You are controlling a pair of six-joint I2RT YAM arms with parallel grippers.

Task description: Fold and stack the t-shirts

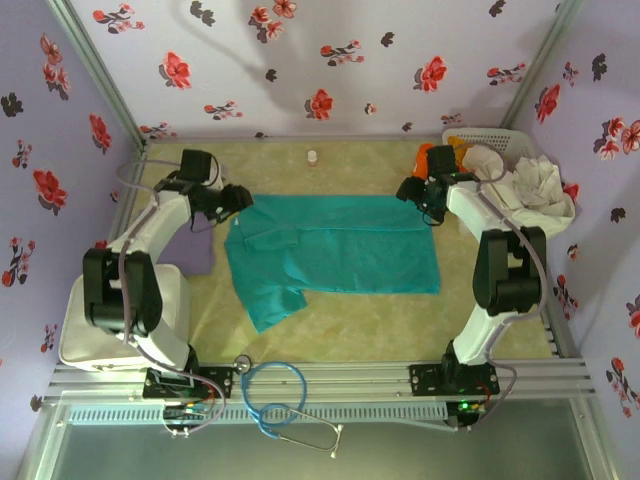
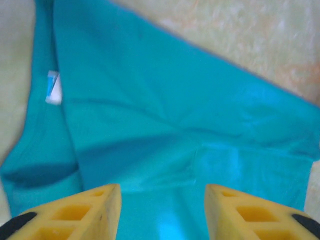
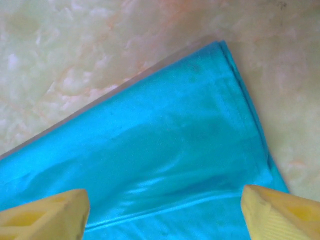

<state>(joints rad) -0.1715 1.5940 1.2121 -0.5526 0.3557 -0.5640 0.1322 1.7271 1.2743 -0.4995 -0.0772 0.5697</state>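
At the bottom of the top view, a blue stethoscope [image 1: 285, 400] lies on the rail between the two arm bases. A white box [image 1: 75, 335] stands at the lower left. Above it, under the left arm, is a purple t-shirt [image 1: 192, 250], partly hidden.

The teal t-shirt [image 1: 335, 255] lies partly folded in the middle of the frame, on the pale mat [image 1: 400, 320], with one sleeve pointing to the lower left.

The left pincer [image 2: 162, 196] hangs over the shirt's upper left, near the collar. Its yellow fingers [image 2: 100, 205] are parted, with nothing between them. A white label [image 2: 53, 87] shows at the left of that wrist view.

The right pincer [image 3: 165, 200] is over the shirt's upper right corner, spread wide and released, with only cloth below it.

At the upper right, a white basket [image 1: 480, 133] holds orange cloth [image 1: 440, 155], and off-white cloth [image 1: 540, 185] spills over its side. A small object [image 1: 313, 157] at the top centre looks like a bottle or jar.
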